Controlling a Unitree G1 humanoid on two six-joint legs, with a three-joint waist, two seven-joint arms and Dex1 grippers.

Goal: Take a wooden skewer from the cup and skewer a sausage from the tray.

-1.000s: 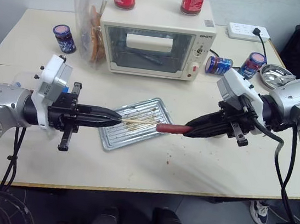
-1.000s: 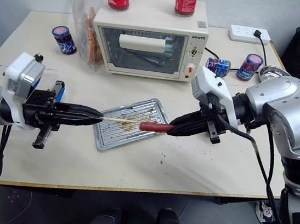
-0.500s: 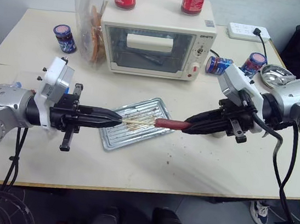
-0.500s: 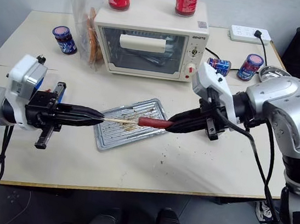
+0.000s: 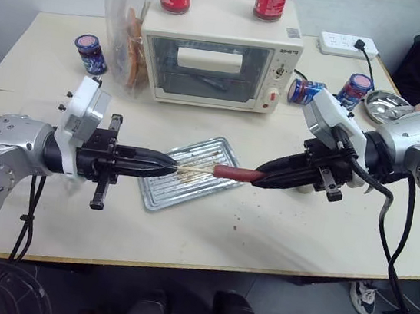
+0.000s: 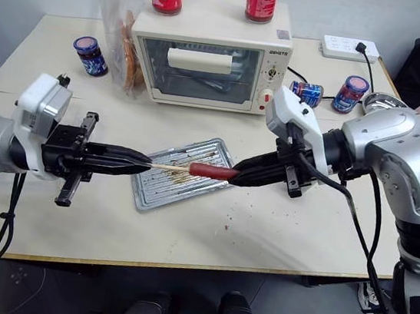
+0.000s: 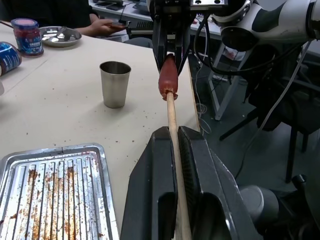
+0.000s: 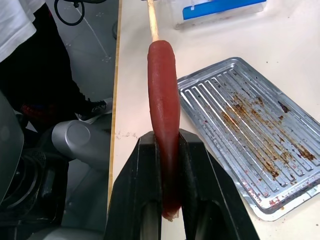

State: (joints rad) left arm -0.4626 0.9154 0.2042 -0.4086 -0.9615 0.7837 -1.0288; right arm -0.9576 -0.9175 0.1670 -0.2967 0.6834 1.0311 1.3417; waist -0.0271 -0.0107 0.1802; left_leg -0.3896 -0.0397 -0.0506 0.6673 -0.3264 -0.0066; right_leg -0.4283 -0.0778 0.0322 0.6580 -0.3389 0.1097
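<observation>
Above ribbed silver tray (image 5: 189, 171): left gripper (image 5: 168, 167) clamps thin pale wooden skewer (image 7: 172, 125), tip inside smooth reddish-brown sausage (image 8: 164, 125), pinched between right gripper (image 5: 255, 180) fingers. Tapered shiny steel cup (image 7: 115, 84) upright on table (image 5: 278, 228), beside tray.

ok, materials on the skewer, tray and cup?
Wooden skewer: pale bare wood by the look, matte, faint grain. Tray: silvery sheet metal, likely aluminium or steel, with a ribbed floor, dull sheen and brown baked-on stains. Cup: polished steel by its look, with bright reflections on a plain tapered wall.
</observation>
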